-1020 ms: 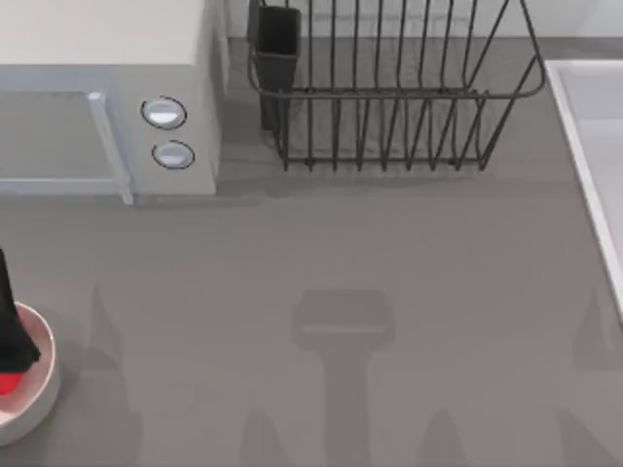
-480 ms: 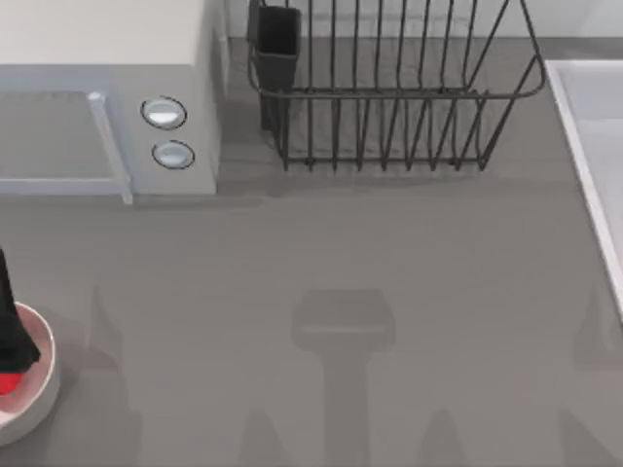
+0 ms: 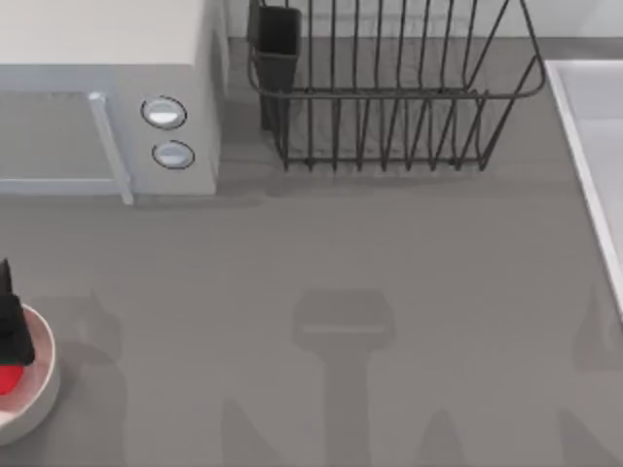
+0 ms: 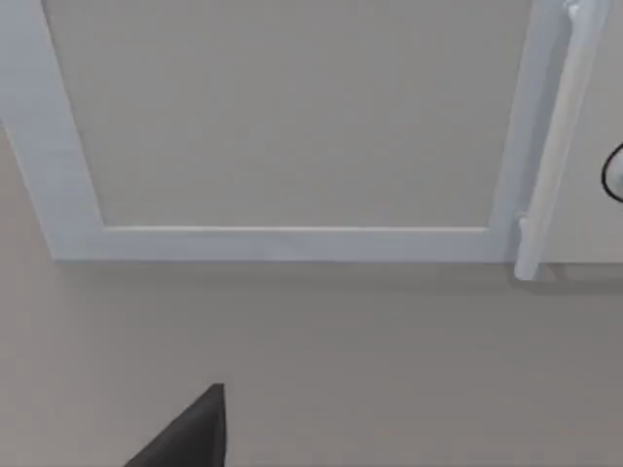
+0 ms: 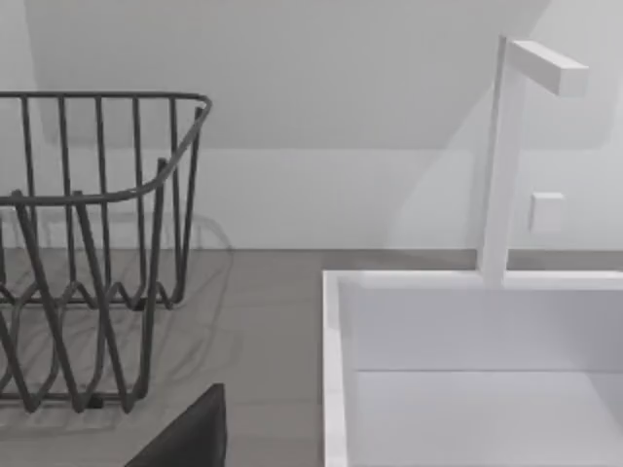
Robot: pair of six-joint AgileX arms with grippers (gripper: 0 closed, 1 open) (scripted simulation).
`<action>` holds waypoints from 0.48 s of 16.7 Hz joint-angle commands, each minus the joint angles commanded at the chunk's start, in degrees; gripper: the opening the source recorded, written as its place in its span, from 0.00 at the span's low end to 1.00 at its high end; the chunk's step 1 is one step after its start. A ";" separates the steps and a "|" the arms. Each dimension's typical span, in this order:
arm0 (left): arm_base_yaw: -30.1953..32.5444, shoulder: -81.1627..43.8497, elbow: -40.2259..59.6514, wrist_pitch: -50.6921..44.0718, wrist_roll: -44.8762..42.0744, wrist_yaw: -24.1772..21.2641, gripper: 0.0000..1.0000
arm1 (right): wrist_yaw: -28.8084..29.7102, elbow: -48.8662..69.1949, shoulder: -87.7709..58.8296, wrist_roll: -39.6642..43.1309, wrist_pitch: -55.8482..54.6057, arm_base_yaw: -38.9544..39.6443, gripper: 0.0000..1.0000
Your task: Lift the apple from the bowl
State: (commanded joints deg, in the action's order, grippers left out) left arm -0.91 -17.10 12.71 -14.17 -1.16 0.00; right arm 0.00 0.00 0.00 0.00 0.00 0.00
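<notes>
The white bowl (image 3: 44, 384) sits at the table's far left edge, near the front, cut off by the top view's border. Inside it lies the red apple (image 3: 7, 378), partly covered from behind by my left gripper (image 3: 12, 331), a black shape standing right over the bowl's inner side and touching the apple's visible edge. A dark tip of that gripper (image 4: 190, 438) also juts into the left wrist view, above bare table in front of the microwave door (image 4: 292, 117). A dark tip of my right gripper (image 5: 190, 433) appears in the right wrist view, parked near the sink.
A white microwave (image 3: 107, 97) fills the back left, with its handle (image 3: 109, 146) and two knobs. A black wire dish rack (image 3: 389, 88) stands at the back centre. The white sink (image 3: 594, 156) with a tap (image 5: 506, 156) runs along the right edge.
My left gripper has shifted slightly towards the left edge, and more of the apple's round outline shows below it. Arm shadows on the table have shifted.
</notes>
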 joint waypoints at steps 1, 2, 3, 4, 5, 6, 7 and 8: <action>-0.22 -4.53 3.01 -3.36 -0.27 0.00 1.00 | 0.00 0.00 0.00 0.00 0.00 0.00 1.00; -0.44 -9.35 6.17 -6.89 -0.56 0.00 1.00 | 0.00 0.00 0.00 0.00 0.00 0.00 1.00; -0.68 -14.40 9.44 -10.53 -0.86 0.00 1.00 | 0.00 0.00 0.00 0.00 0.00 0.00 1.00; -0.92 -19.58 12.79 -14.24 -1.16 0.00 1.00 | 0.00 0.00 0.00 0.00 0.00 0.00 1.00; -1.16 -24.83 16.16 -17.98 -1.47 0.00 1.00 | 0.00 0.00 0.00 0.00 0.00 0.00 1.00; -1.40 -30.08 19.51 -21.69 -1.77 0.00 1.00 | 0.00 0.00 0.00 0.00 0.00 0.00 1.00; -1.64 -35.23 22.76 -25.34 -2.07 0.00 1.00 | 0.00 0.00 0.00 0.00 0.00 0.00 1.00; -1.86 -40.23 25.89 -28.86 -2.35 0.00 1.00 | 0.00 0.00 0.00 0.00 0.00 0.00 1.00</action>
State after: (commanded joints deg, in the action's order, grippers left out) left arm -2.78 -57.33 38.61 -43.03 -3.51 0.00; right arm 0.00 0.00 0.00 0.00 0.00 0.00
